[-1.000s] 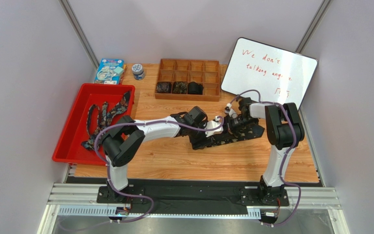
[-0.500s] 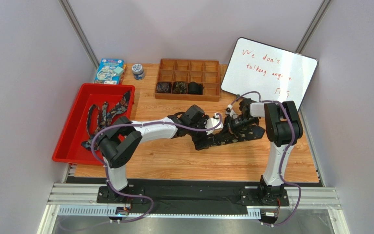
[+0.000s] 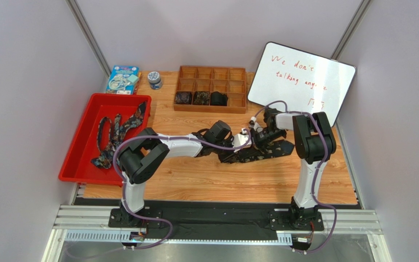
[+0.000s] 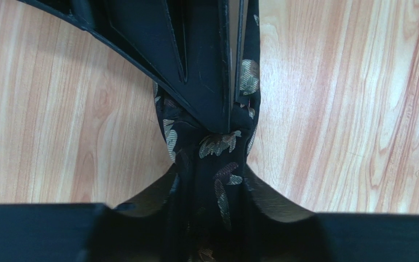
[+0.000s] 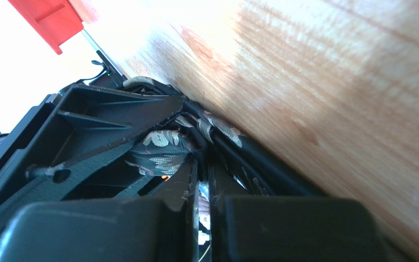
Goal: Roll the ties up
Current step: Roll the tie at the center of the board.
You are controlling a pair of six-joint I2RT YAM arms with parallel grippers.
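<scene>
Top external view showed me the wooden table (image 3: 195, 180) first, with everything sitting on it. A whiteboard (image 3: 302, 82) with red writing stood at the back right. A red tray (image 3: 80, 150) lay on the left side. A wooden box (image 3: 203, 76) with many little squares sat at the back middle. A long tie (image 3: 266, 150), dark with small pale leaves, lay in the middle of the table, a bit to the right. Some loose ties (image 3: 113, 134) were spread inside the red tray. A blue box (image 3: 122, 79) sat at the back left.

Both arms reached in and met over the long tie. In the left wrist view I saw the left tool (image 4: 211, 180) closed narrow around that tie, with the cloth bunched up between its fingers. In the right wrist view the right tool (image 5: 201, 185) was pinched almost flat on the same tie, low by the table.

Three rolled ties (image 3: 201, 98) filled three squares side by side in the wooden box's near row. A small jar (image 3: 154, 79) stood just beside the blue box.
</scene>
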